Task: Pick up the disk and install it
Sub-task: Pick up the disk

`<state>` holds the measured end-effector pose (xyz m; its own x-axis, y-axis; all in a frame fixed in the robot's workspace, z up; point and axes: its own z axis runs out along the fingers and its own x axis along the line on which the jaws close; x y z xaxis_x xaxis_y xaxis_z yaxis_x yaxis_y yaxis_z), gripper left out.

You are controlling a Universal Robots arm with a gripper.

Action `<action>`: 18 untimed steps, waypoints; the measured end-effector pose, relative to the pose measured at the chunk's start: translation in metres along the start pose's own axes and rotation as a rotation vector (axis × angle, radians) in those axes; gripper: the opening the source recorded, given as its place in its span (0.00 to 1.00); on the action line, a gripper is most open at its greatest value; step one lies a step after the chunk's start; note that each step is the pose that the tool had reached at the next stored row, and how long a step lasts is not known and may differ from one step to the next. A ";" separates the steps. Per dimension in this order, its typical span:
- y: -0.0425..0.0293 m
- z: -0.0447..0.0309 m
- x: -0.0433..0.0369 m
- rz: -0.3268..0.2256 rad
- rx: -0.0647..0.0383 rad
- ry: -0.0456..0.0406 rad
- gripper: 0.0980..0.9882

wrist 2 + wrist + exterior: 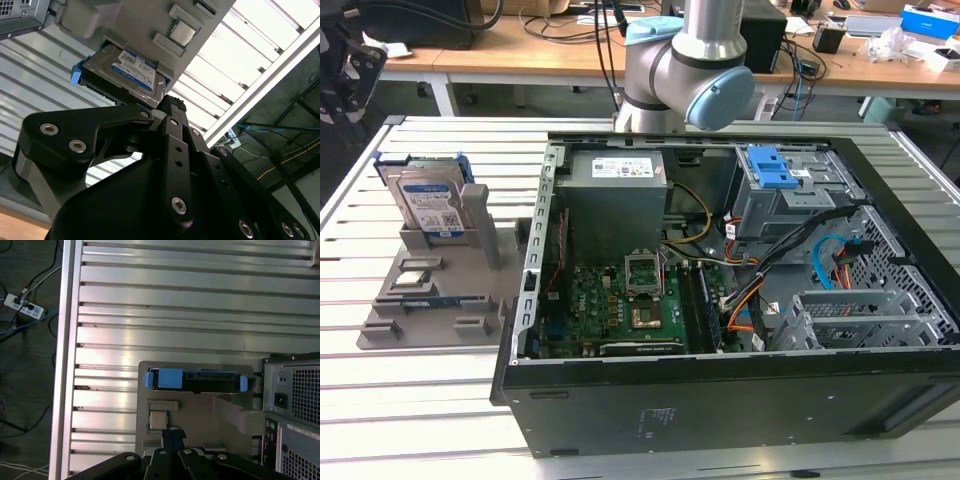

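Disk not yet picked up.
Disk [432, 205] stands on edge in the grey holder [440, 300]; gripper [172, 434] is near the holder, its claw together and empty, apart from the disk.

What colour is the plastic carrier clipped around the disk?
Blue. The carrier on the disk shows best in the first wrist view.

In the exterior view the holder [420, 240] hides the disk's [432, 205] lower end. In the first wrist view, the picture's edge cuts off the gripper [172, 434] and case [295, 405].
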<state>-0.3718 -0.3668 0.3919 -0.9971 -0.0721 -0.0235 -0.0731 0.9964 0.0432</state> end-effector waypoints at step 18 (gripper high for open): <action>-0.0001 0.0000 -0.0007 -0.356 -0.008 0.0155 0.01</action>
<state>-0.3711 -0.3668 0.3919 -0.9092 -0.4158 -0.0234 -0.4164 0.9082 0.0432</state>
